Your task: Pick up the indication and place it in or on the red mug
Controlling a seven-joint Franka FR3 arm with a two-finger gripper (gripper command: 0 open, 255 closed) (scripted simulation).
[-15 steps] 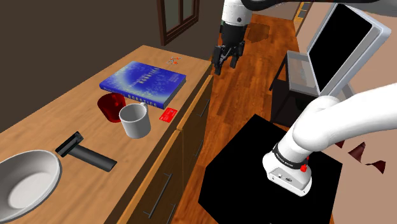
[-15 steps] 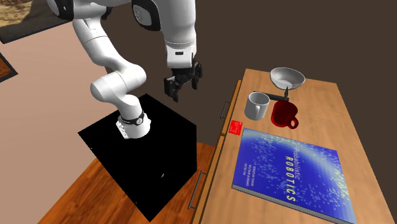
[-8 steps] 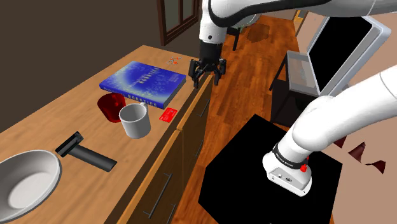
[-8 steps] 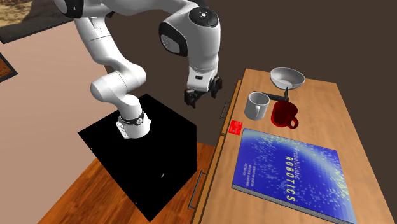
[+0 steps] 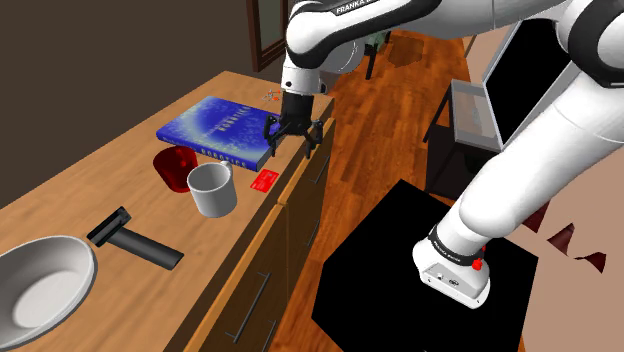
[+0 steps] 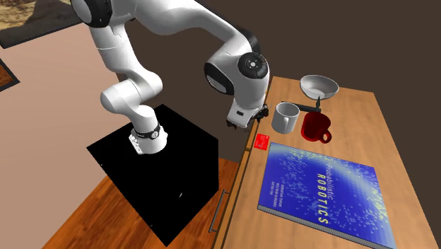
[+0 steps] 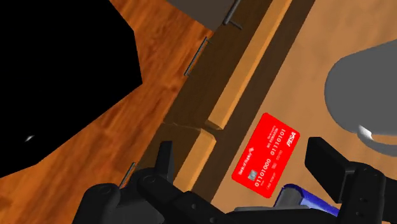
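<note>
Pincer hangs over the right edge of the wooden desk in the shoulder view, just beside the near right corner of the blue book. Fingers are spread apart and clasp nothing. In the wrist view the pincer looks down on the red card, which shows in the gap between the two fingers with neither one touching it. The card carries white print and lies flat on the desk close to the edge above the drawer fronts. Shoulder view: red card just right of the white mug, between that mug and the desk edge, nearer the camera than the book. Red mug sits just left of the white mug, beside the book's near edge, apart from the card. Further toward the camera lie a black tool and a pale bowl. Second exterior view: red card at the desk's left edge, red mug right of the white mug. Black stand rests on the wood floor.
</note>
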